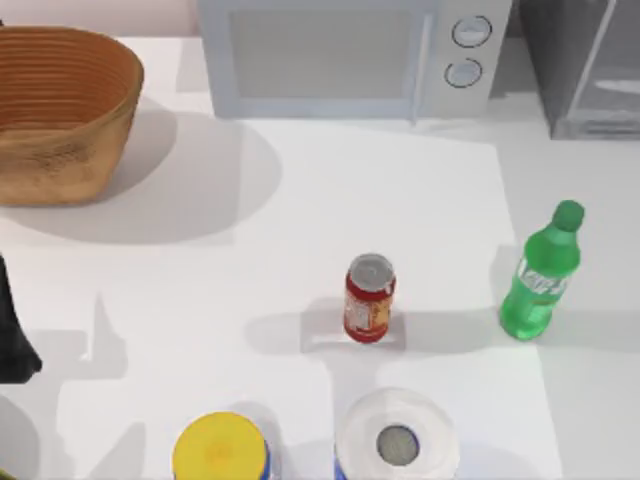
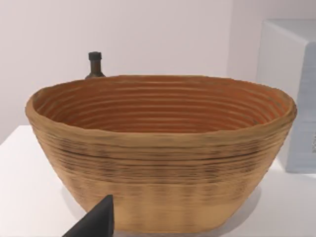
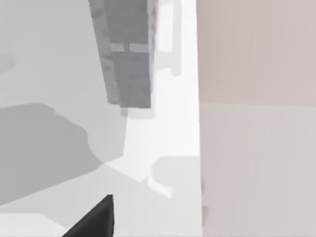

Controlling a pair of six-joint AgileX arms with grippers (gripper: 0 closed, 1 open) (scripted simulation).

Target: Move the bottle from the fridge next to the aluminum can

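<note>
While the bottle (image 1: 541,272) is standing upright on the table (image 1: 300,200) toward its right side, already out of the fridge (image 1: 585,65) at the back right corner, you are looking at a placement that is only partly convincing: the bottle is near the aluminum can (image 1: 369,298) but a clear strip of tabletop lies between them, so I would judge the step in hand to be closing that gap or deciding it is close enough. Neither arm is touching the bottle. A dark part of your left arm is sitting at the table's left edge, and the left wrist view is looking at the wicker basket (image 2: 163,148), so that arm seems parked. The right wrist view is looking down past the fridge's grey side (image 3: 126,54) to the table, with a dark finger tip (image 3: 96,219) at its lower edge, and I cannot tell whether either hand is spread or pressed together. If you are re-gripping, you are better off taking the bottle at its body below the neck, since it is tall and would tip easily, and sliding it leftward gently, stopping short of knocking the can. Keep clear of the white roll (image 1: 397,440) and the yellow-lidded container (image 1: 220,450) at the front.
</note>
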